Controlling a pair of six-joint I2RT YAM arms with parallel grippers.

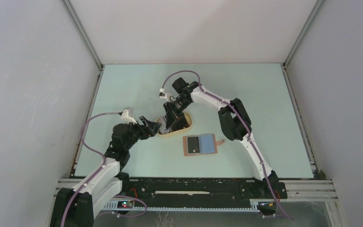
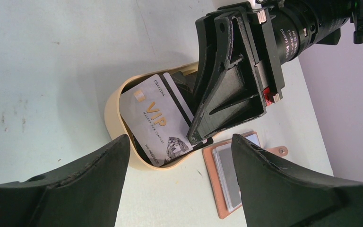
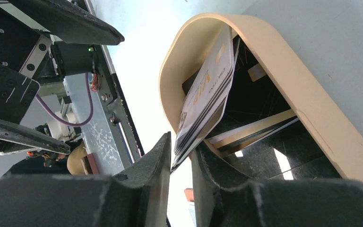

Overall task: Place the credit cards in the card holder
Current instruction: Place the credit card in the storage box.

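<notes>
Tan oval tray (image 2: pixel 111 111) on a pale green surface (image 2: pixel 47 61) holds the credit cards (image 2: pixel 157 120), with a pale VIP card tilted on top. The right end effector (image 3: pixel 180 152) reaches into the tray, its fingers narrowly apart either side of the stack's corner; whether they press it cannot be told. The left end effector (image 2: pixel 178 142) hovers beside the tray, spread wide. The card holder (image 2: pixel 227 177) lies open near the tray. Probably best to grip one card's edge firmly and lift it clear of the tray rim.

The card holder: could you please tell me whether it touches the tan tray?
Apart. The left wrist view shows a strip of bare table between the card holder and the tan tray.
</notes>
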